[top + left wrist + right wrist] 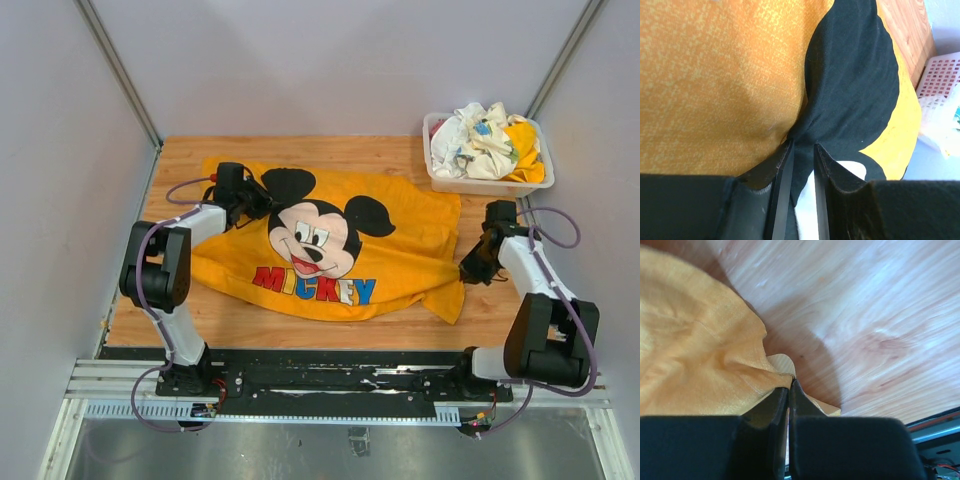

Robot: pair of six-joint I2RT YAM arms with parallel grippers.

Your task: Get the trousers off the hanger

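Observation:
A yellow-orange garment point(400, 265) with a Mickey Mouse print lies spread flat on the wooden table point(170, 170). No hanger shows clearly. My left gripper point(262, 203) is at the garment's upper left, and its jaws are part open over the black printed cloth point(850, 90) in the left wrist view point(803, 147). My right gripper point(468, 268) is at the garment's right edge. It is shut on the yellow hem point(715, 350) in the right wrist view point(789, 384). A pale flat piece point(782, 362) peeks from under that hem; I cannot tell what it is.
A white plastic basket point(440, 180) holding crumpled clothes point(490, 140) stands at the back right corner, and it also shows in the left wrist view point(940, 80). Grey walls enclose the table on three sides. A black rail point(340, 380) runs along the near edge.

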